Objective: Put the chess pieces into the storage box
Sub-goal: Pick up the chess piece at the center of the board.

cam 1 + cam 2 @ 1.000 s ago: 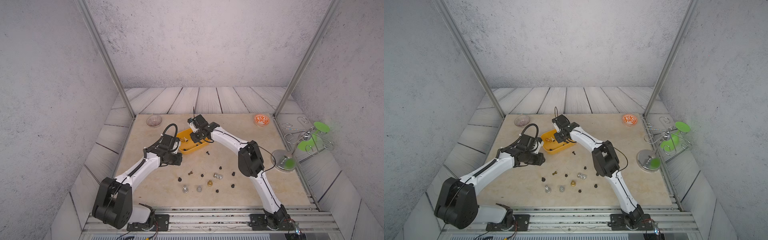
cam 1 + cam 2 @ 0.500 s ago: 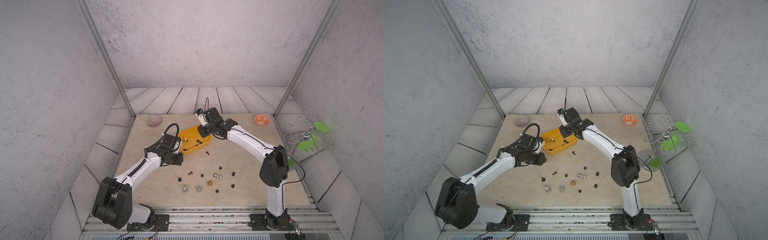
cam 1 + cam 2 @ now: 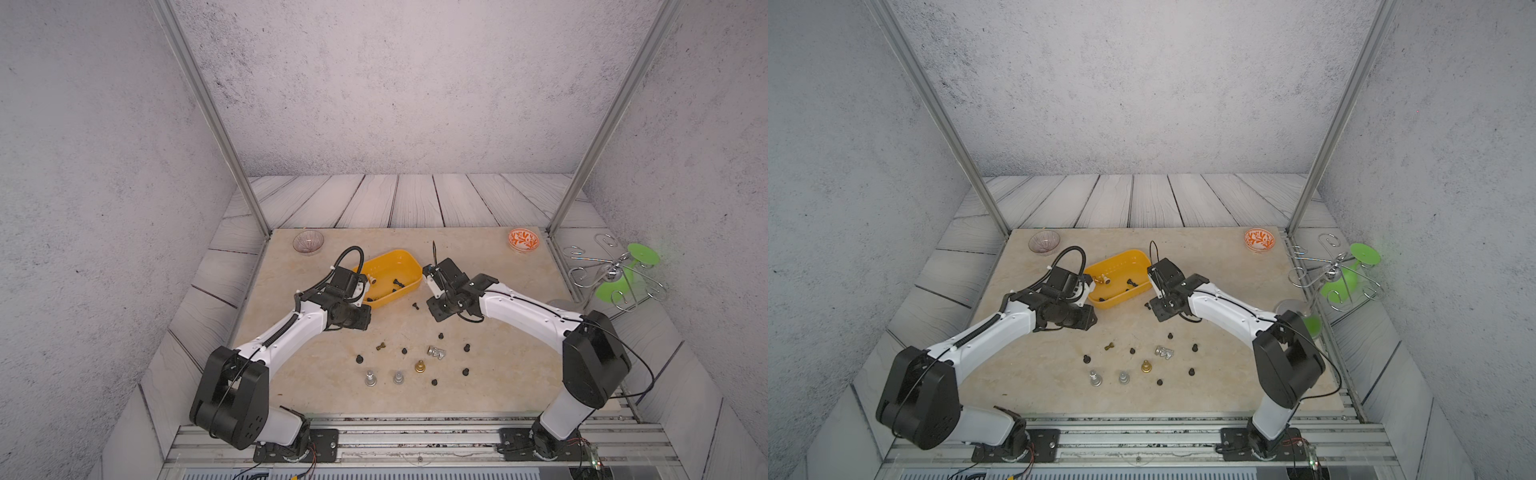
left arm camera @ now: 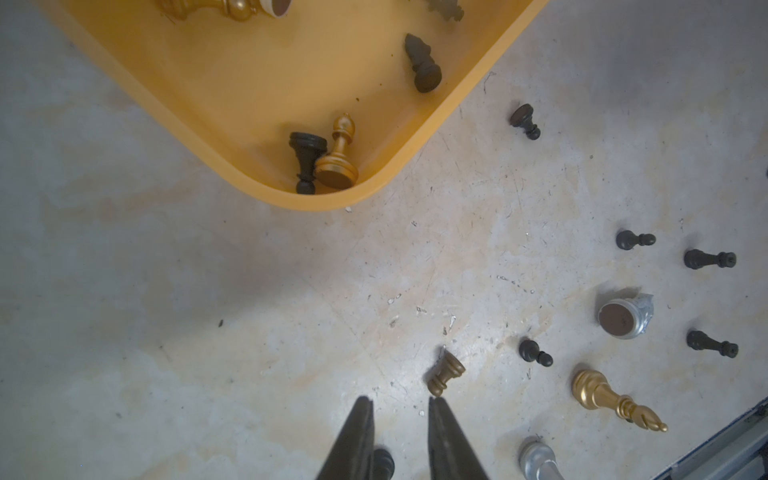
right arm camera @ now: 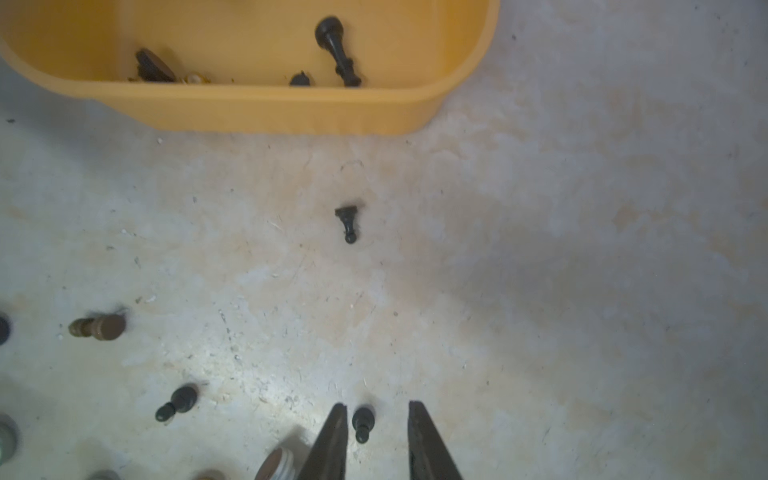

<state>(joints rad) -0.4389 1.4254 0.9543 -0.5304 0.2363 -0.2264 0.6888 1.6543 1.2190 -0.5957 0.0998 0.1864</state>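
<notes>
In both top views the yellow storage box (image 3: 405,259) (image 3: 1121,262) sits mid-frame on the worktop (image 3: 316,382), between the two arms. A few chess pieces (image 4: 336,162) lie in it, and more are scattered below it, toward the lower centre. The left pincer (image 4: 399,401) is slightly parted and empty. The right pincer (image 5: 376,404) is also slightly parted. A black pawn (image 5: 363,422) shows in its gap, untouched.

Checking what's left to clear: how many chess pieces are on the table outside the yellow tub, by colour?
Small black chess pieces: 7
Silver metallic chess pieces: 3
Gold chess pieces: 2
Total on the beige table outside the yellow plastic tub: 12
</notes>
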